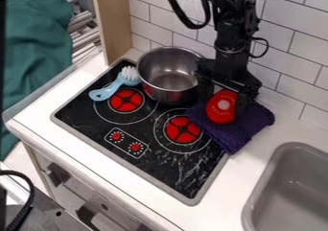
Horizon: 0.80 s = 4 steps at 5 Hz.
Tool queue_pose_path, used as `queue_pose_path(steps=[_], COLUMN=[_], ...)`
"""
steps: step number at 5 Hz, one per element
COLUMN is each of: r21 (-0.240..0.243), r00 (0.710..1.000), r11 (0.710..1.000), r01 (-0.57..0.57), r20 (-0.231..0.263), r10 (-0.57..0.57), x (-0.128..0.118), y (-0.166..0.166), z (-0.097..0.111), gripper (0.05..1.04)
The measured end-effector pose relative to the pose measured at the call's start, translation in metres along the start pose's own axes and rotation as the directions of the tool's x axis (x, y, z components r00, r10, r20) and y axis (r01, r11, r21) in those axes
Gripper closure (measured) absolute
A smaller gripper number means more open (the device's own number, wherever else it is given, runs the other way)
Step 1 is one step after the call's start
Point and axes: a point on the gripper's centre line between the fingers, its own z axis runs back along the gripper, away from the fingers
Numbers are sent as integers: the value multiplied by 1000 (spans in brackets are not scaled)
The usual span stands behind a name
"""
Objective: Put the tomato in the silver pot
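the gripper [222,98] hangs down over the back right corner of the stove [167,165], just right of the silver pot [169,76]. the red tomato [221,108] is right at the gripper, on the purple cloth [242,128]; i can't tell whether the gripper is clamped on it or just around it. the tomato is outside the pot. the pot stands upright at the stove's back edge, and i can see down into it. a pale blue brush [114,87] lies near the stove's back left corner, white bristles up beside the pot. the cloth covers the stove's back right corner and spreads onto the counter [247,175]. the grey sink [295,182] is at the counter's right.
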Motion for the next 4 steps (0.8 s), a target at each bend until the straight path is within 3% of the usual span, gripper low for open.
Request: queue_pose_path(steps=[2,3,4], r21=[5,3,4], r00=[999,999,999], r11=[1000,1000,1000], r01=[-3,-8,-12], r20=[-51,-43,-35], r10=[3,8,12], x=[2,4,3], y=[2,3,5], z=[-17,-16,-18], gripper=[118,234,261])
